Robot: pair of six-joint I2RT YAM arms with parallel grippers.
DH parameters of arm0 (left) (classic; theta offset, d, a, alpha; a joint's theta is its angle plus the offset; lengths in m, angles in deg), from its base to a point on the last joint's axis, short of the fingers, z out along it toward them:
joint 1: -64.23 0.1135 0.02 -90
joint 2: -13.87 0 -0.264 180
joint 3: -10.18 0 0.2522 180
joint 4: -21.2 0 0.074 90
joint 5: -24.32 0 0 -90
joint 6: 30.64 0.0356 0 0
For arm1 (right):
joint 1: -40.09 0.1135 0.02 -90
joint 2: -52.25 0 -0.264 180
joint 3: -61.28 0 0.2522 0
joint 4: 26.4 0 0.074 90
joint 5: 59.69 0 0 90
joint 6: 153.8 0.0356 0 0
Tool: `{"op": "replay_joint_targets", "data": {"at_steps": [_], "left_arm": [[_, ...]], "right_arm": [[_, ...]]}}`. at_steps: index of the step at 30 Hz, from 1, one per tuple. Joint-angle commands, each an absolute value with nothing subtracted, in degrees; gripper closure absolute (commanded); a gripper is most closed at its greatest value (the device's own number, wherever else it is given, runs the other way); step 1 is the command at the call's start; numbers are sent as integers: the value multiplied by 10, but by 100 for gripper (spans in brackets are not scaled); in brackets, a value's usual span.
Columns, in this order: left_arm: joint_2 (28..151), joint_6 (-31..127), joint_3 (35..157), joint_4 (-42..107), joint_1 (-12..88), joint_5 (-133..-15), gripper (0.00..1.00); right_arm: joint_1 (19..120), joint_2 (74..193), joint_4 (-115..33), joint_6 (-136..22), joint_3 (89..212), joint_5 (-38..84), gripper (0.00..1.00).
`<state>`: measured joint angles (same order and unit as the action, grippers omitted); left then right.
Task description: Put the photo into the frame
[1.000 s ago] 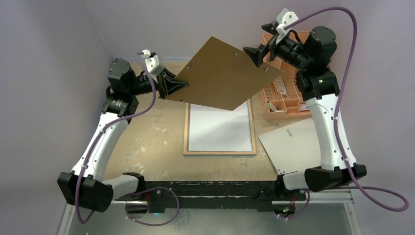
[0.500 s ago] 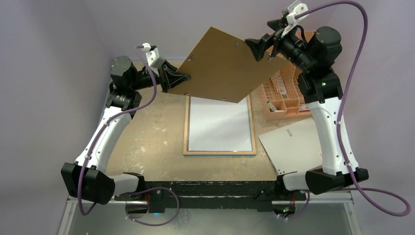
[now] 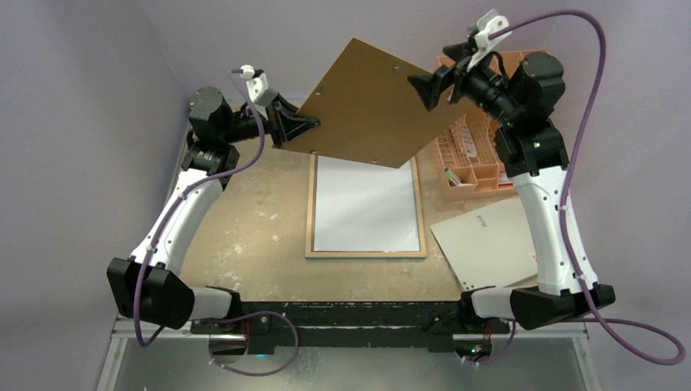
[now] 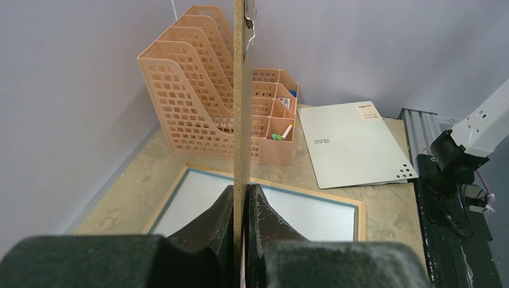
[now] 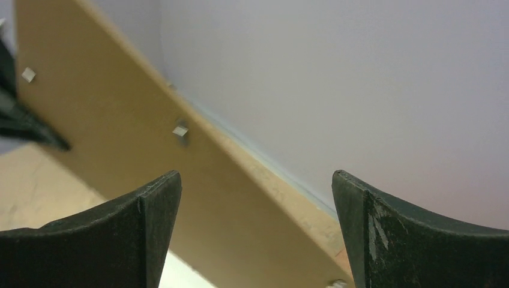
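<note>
Left pincer point(image 3: 303, 130) clamped on one corner of a plain brown rectangular backing board point(image 3: 375, 106), tilted in the air above the thin pale-wood picture frame point(image 3: 310, 213) lying flat on the surface point(image 3: 244, 220). Right pincer point(image 3: 428, 88) gapes wide beside the opposite corner, holding nothing. A white rectangle point(image 3: 365, 208) fills the frame, possibly the photo's back. Gripped by one corner, the board may pivot, slip and strike the frame

Looked down from high behind both arm bases over the whole table point(image 3: 244, 232). Peered from just behind the left gripper point(image 4: 240, 188), along the brown board point(image 4: 239, 90) edge-on. Faced, from just behind the right gripper point(image 5: 255, 175), that same board's flat side, close.
</note>
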<state>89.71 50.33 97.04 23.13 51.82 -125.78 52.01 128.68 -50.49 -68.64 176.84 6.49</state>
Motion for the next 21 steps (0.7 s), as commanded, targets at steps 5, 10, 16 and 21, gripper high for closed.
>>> {"op": "replay_joint_targets", "data": {"at_steps": [5, 10, 16, 21], "left_arm": [[890, 584, 1045, 243, 524, -1337, 100], [885, 624, 1056, 271, 560, -1382, 100], [906, 571, 1085, 220, 609, -1492, 100], [915, 546, 1094, 184, 626, -1533, 100]], "right_arm": [[520, 1266, -536, -798, 1730, -90, 3], [520, 1279, -557, -828, 1749, -70, 3], [520, 1295, -606, -850, 1741, -162, 14], [521, 1303, -598, -827, 1736, -187, 29]]}}
